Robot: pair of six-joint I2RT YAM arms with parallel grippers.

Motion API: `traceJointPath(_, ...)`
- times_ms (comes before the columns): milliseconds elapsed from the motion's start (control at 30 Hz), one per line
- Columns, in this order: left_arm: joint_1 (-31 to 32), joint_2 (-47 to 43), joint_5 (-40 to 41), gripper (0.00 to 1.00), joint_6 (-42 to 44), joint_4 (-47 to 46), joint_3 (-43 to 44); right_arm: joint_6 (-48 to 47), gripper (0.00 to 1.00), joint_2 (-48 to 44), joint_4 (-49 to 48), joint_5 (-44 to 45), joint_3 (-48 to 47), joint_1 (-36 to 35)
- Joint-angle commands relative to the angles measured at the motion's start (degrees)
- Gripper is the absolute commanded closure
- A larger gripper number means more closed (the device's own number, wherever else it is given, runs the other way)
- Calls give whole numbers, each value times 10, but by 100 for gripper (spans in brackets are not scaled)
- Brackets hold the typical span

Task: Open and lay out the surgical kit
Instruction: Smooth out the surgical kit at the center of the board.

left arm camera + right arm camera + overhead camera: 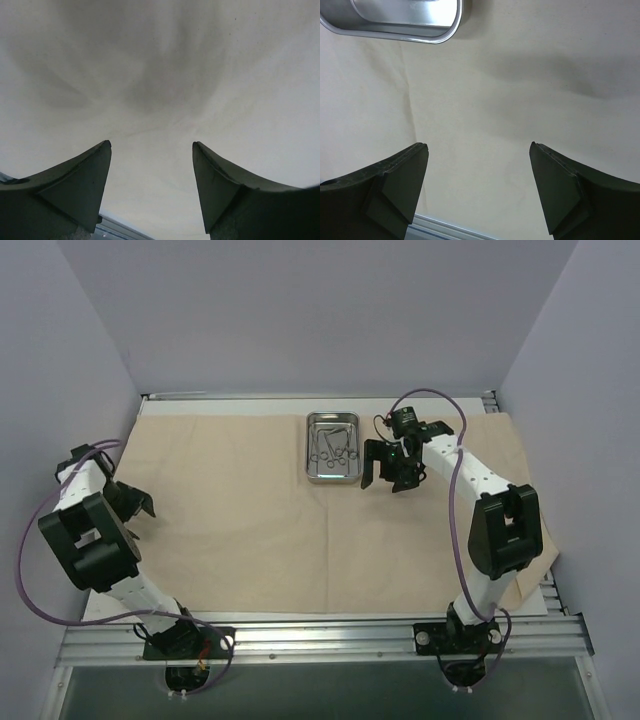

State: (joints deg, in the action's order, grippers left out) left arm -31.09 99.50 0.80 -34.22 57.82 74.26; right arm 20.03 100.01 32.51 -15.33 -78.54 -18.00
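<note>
The surgical kit's beige cloth wrap (240,510) lies spread flat over the table. The steel tray (312,462) stands on it at the back centre, with several silver ring-handled forceps (333,448) inside. My right gripper (385,475) hangs open just to the right of the tray, with nothing between its fingers. In the right wrist view (477,145) only bare cloth (520,100) lies under it, and the tray's corner (420,36) shows at the top left. At the cloth's left edge my left gripper (138,508) is open and empty. In the left wrist view (151,145) it is above faintly creased cloth (160,75).
Grey walls close in the back and both sides. A metal rail (330,630) runs along the near edge by the arm bases, and another (300,397) runs along the back. A strip of white surface (548,592) shows beyond the cloth's near right corner.
</note>
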Motion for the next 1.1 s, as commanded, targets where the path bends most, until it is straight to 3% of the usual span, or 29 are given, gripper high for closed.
traceJointPath(0,40,14,58,26,-35,-42,3,-16,14,-20,6,-4,2,0)
traceJointPath(167,96,45,99,27,-80,-85,-17,-15,14,-33,-1,-8,25,1)
traceJointPath(400,104,107,120,34,-116,-120,-59,-18,14,-55,3,4,34,6)
traceJointPath(533,110,120,123,50,-90,-125,-40,-18,14,-67,1,8,44,14)
traceJointPath(633,118,136,119,75,-62,-110,-17,-16,14,-72,-3,7,51,23)
traceJointPath(667,122,139,122,89,-50,-103,-8,-16,14,-72,-5,4,52,25)
traceJointPath(700,138,138,127,96,-45,-94,10,-16,14,-72,-7,3,54,29)
traceJointPath(900,230,109,178,98,-31,-25,117,-18,14,-68,-14,-1,57,38)
traceJointPath(1067,332,175,191,98,-24,33,291,-21,14,-61,-12,-7,53,46)
